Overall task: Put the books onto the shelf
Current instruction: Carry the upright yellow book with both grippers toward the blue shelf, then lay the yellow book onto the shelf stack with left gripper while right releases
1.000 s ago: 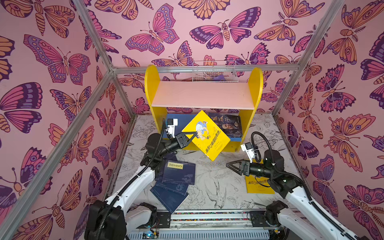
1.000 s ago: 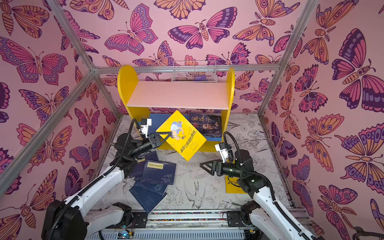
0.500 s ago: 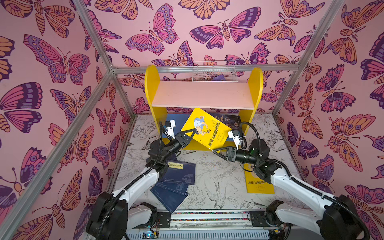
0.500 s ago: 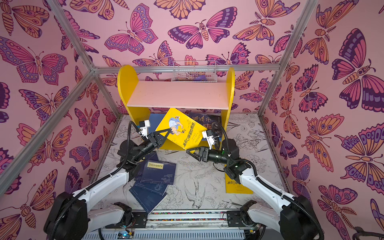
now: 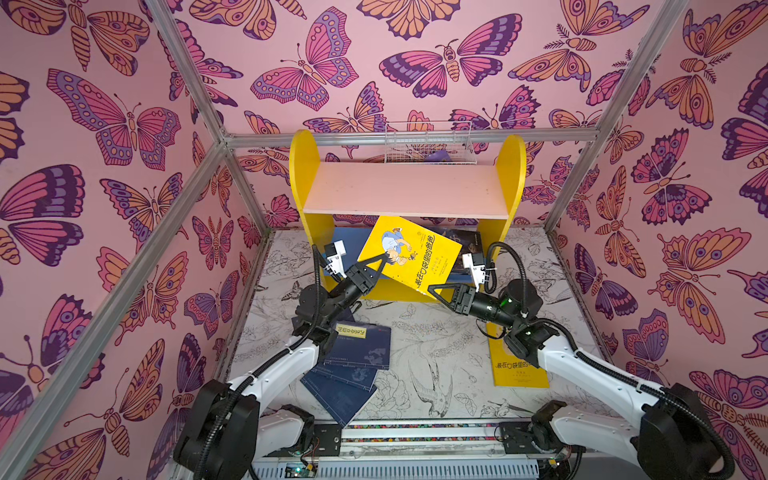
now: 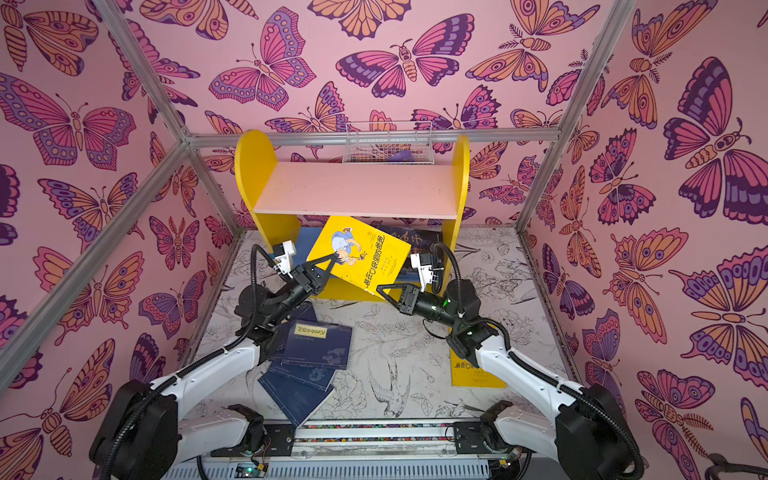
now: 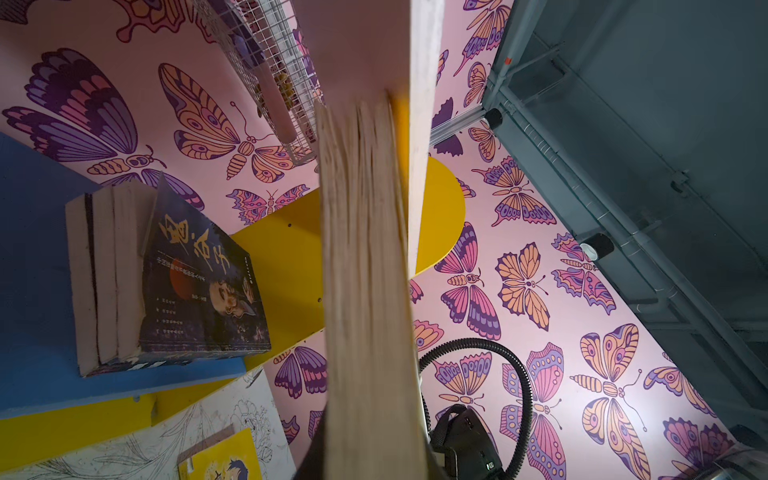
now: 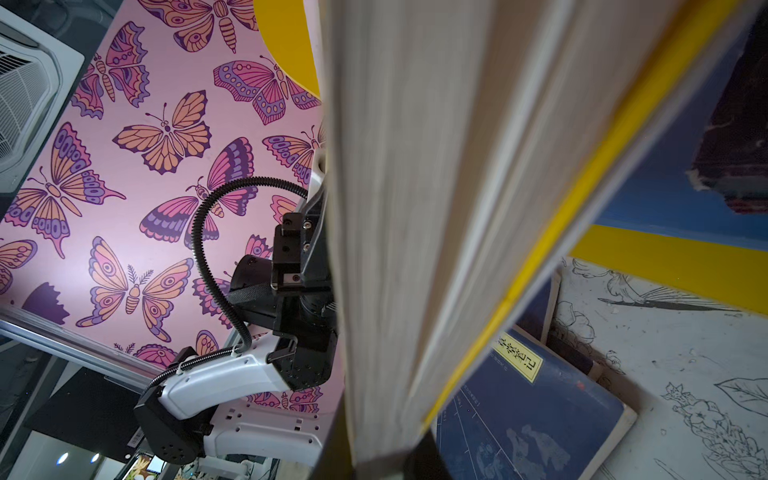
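Yellow book [image 5: 409, 257]: aloft, tilted, just before the lower tier of the shelf [image 5: 407, 191]. Thin paperback, judged light and limp (glossy cover, likely slippery); take by the edges, at two points, to stop sag. Left jaws clamped on a side edge. Right jaws closed on its bottom corner. Navy books [image 5: 361, 353] flat on the desk [image 5: 436, 357]; dark books [image 7: 199, 286] on the blue board [image 7: 33, 257].
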You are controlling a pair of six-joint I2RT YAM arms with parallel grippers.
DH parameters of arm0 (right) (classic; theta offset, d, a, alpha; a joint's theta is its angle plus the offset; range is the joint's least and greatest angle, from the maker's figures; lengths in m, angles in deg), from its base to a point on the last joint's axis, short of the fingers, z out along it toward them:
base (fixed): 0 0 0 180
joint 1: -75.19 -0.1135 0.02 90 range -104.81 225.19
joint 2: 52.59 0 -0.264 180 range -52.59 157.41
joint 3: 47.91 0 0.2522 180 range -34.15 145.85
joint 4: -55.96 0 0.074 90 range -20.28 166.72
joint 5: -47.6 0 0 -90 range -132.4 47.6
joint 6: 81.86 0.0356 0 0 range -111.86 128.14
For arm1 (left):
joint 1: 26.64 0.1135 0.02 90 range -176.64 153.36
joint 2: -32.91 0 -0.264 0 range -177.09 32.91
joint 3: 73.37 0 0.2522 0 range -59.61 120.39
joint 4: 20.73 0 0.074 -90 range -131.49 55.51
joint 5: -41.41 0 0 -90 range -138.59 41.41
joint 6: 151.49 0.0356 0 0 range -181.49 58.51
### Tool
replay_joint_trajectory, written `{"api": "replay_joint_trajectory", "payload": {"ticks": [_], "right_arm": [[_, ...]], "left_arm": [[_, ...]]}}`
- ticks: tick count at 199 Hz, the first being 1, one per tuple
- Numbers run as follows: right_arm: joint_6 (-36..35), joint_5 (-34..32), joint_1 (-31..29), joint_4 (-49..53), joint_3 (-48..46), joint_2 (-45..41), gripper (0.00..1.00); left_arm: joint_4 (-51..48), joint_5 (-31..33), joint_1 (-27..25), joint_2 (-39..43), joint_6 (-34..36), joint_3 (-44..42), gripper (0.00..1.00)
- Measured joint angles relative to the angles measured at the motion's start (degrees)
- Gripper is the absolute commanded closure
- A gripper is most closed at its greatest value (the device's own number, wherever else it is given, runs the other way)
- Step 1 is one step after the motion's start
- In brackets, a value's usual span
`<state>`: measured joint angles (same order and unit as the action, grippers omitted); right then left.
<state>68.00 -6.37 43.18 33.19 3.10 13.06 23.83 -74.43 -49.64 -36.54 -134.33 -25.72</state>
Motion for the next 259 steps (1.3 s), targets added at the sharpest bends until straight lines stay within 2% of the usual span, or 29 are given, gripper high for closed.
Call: {"api": "replay_joint_trajectory", "payload": {"ticks": [13,37,61,82,113,158,167,185,219,235,243,251,259], "right_arm": [[0.4,0.1,0.3,0.5,0.0,0.0,1.00],[0.6,2.3,3.6,4.2,0.0,-0.2,1.00],[-0.3,8.4,7.8,11.0,0.7,-1.1,1.00],[-2.0,14.2,10.0,17.7,2.2,-1.8,1.00],[-5.4,20.3,10.9,25.3,5.1,-3.3,1.00],[-7.6,23.9,11.7,28.3,7.6,-3.4,1.00],[-7.6,24.2,11.7,28.7,7.8,-3.0,1.00],[-7.7,25.0,11.7,28.9,8.0,-1.7,1.00],[-8.7,26.0,11.9,30.2,8.7,0.4,1.00],[-10.1,26.4,12.5,32.0,9.8,1.1,1.00],[-10.9,26.4,12.6,33.2,10.6,1.3,0.87],[-12.2,25.9,12.9,35.1,11.5,1.4,0.69],[-14.0,24.9,13.2,37.7,12.7,1.4,0.58]], "left_arm": [[-1.3,-0.8,0.1,0.9,0.7,-1.0,0.48],[-8.0,-3.3,1.9,4.6,2.8,-2.5,0.39],[-18.0,-7.1,6.7,8.3,5.6,-0.9,0.37],[-28.3,-11.7,10.0,9.0,10.5,4.3,0.37],[-41.4,-17.3,11.5,7.3,17.4,11.1,0.36],[-49.4,-22.9,11.7,3.7,20.3,12.0,0.39],[-49.7,-23.8,11.7,3.7,20.3,12.0,0.42],[-49.3,-25.5,11.7,3.7,19.8,12.0,0.56],[-46.8,-28.4,11.8,2.1,18.9,12.3,1.00],[-46.0,-28.8,11.8,1.1,18.7,12.7,1.00],[-45.9,-28.8,11.8,0.8,18.7,13.0,1.00],[-45.7,-28.5,11.7,0.7,18.7,13.1,1.00],[-45.2,-28.0,11.5,0.7,18.8,13.3,1.00]]}}
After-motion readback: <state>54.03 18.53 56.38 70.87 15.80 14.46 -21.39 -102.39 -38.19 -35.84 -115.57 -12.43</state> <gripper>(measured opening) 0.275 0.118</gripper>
